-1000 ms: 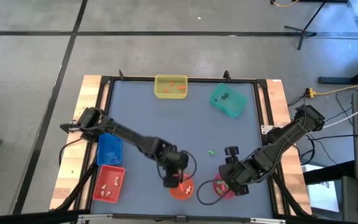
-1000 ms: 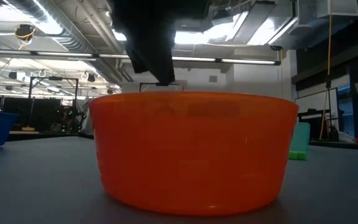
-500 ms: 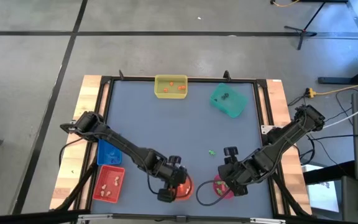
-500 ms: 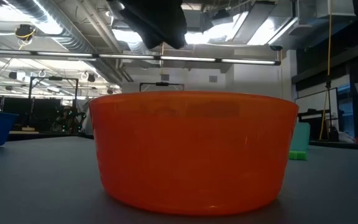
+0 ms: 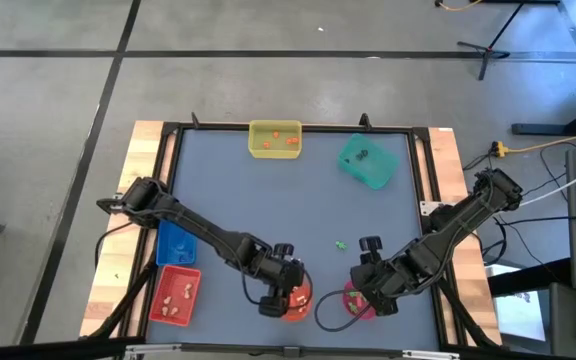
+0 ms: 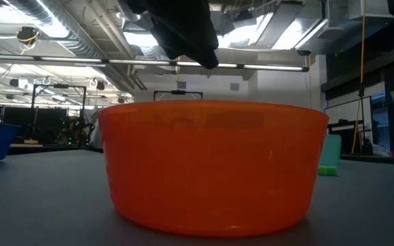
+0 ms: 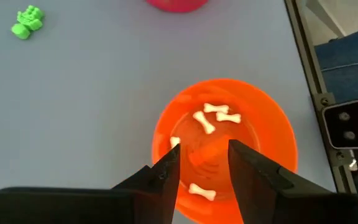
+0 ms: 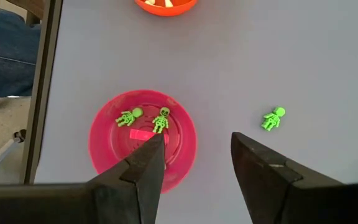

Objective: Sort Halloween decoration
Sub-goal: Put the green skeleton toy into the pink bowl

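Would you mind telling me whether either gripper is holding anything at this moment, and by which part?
Nothing is held. The left gripper hangs open over the orange bowl of white bones; the right gripper is open above the pink bowl.

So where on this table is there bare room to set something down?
The mat's centre is bare, between the yellow tray, teal bin and arms. The near edge is crowded: orange bowl, pink bowl, both claws, one green skeleton.
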Robot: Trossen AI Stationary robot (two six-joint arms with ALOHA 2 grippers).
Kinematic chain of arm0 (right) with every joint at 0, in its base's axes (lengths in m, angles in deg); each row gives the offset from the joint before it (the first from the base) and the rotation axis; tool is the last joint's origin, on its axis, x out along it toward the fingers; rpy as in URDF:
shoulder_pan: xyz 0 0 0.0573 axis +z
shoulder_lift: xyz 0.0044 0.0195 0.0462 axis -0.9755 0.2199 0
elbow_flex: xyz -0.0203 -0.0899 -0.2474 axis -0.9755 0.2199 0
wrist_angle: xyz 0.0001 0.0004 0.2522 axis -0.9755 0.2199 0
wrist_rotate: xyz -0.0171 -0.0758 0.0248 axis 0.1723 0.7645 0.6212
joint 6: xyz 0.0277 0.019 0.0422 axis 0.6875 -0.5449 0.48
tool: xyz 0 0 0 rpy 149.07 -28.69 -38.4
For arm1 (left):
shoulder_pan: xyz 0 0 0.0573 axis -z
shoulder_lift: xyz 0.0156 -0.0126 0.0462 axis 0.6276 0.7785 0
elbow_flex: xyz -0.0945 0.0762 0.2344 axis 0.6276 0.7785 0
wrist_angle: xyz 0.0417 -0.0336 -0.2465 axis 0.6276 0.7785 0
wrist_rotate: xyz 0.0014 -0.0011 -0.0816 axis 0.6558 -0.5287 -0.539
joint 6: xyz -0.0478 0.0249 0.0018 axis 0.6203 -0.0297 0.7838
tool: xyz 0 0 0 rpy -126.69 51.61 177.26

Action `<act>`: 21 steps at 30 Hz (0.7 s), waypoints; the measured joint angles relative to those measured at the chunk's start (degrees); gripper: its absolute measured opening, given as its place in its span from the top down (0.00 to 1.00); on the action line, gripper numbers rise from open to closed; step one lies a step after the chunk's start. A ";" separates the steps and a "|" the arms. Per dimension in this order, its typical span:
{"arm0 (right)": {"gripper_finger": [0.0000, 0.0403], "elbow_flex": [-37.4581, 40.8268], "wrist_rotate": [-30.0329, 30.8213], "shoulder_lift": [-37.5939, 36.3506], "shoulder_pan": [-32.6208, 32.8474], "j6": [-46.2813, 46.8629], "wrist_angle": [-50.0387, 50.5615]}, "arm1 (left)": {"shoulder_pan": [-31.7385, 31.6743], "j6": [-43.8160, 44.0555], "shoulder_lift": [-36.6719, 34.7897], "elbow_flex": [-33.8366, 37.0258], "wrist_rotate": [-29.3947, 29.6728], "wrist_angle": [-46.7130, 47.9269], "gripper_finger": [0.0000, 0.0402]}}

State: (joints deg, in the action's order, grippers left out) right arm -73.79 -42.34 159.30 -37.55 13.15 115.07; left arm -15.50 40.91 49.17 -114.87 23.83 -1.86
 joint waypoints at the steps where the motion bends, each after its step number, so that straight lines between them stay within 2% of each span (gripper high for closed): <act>1: 0.55 0.00 0.00 0.00 0.00 0.02 0.01 | -0.22 0.00 -0.02 0.00 -0.02 0.00 0.70; 9: 0.55 0.00 -0.01 0.00 -0.02 0.00 -0.01 | -1.71 -6.22 -4.54 0.00 0.70 2.44 0.70; 14: 0.55 0.00 -0.02 0.01 -0.02 0.00 -0.28 | -3.09 -11.98 -11.52 0.00 3.67 4.14 0.70; 21: 0.55 0.00 -0.02 0.02 -0.02 0.00 -0.35 | -4.88 -14.43 -23.15 0.00 9.80 10.77 0.70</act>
State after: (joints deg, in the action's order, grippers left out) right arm -73.79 -42.36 159.33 -37.57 13.15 114.72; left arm -20.39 26.49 26.02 -114.87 33.63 8.91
